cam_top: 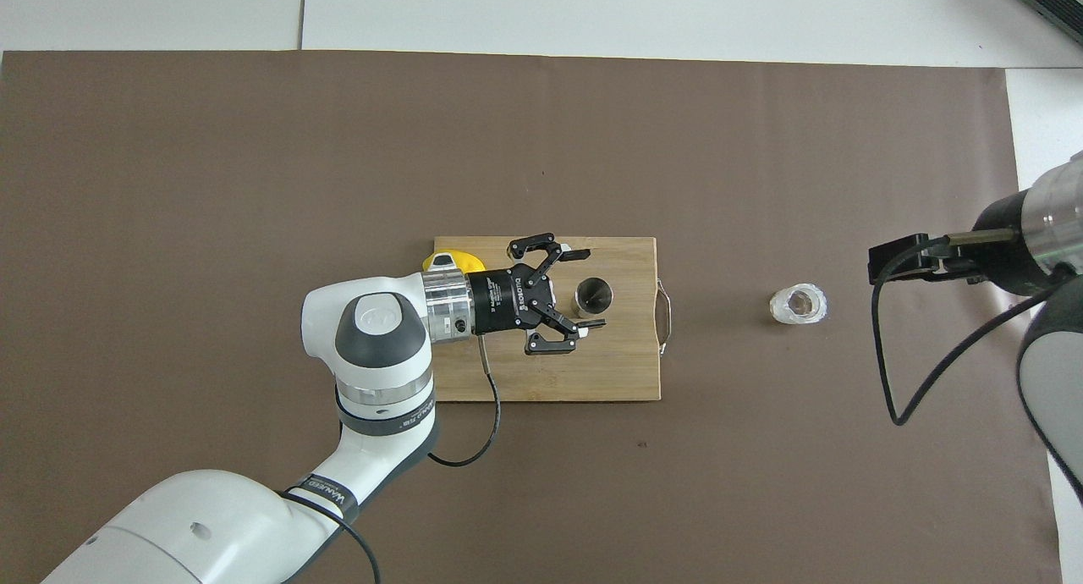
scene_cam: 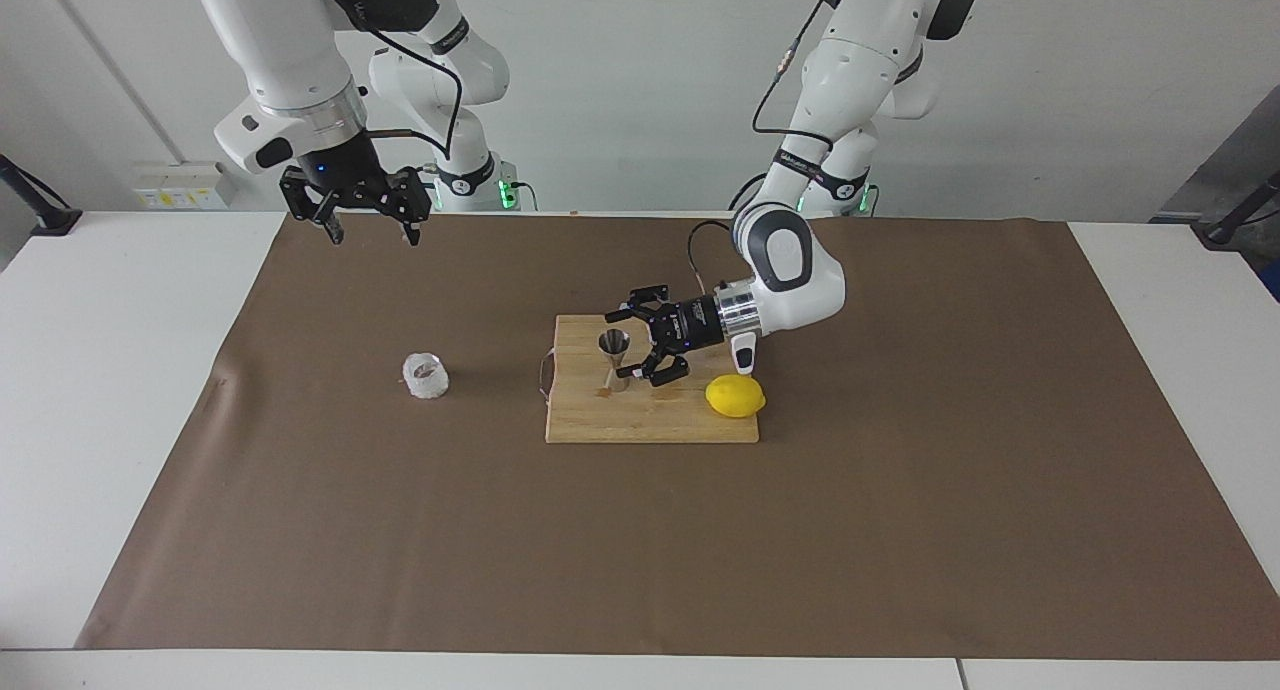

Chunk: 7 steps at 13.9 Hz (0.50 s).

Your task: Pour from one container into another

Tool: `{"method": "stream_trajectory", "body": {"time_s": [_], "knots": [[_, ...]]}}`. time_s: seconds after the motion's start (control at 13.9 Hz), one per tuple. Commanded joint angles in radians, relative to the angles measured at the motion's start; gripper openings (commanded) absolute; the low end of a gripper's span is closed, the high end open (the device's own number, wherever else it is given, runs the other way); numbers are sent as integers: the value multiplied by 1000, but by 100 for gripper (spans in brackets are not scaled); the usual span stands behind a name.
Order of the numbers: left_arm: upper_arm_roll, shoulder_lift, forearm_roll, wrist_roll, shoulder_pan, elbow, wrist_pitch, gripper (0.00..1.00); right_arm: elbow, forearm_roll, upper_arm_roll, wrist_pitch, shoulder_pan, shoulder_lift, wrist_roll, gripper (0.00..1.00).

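The jigger stands upright on the board near its handle edge, the released left gripper beside it, the cup on the mat, the right gripper spread, waiting above the mat's side edge.

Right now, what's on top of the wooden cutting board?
On the rectangular wooden cutting board stand a shiny steel hourglass jigger and a yellow lemon. The left pincer, open, covers part of the board.
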Motion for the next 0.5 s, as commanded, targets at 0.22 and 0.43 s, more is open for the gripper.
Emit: {"method": "stream_trajectory", "body": {"time_s": [0.22,0.43], "knots": [[1,-81,334,-2,114,19,-60,100,-20,25,8,-6,-18,-21,-31,100],[2,-105,523,-3,195,47,-172,100,-21,25,8,-3,-17,-21,-29,100]]}}
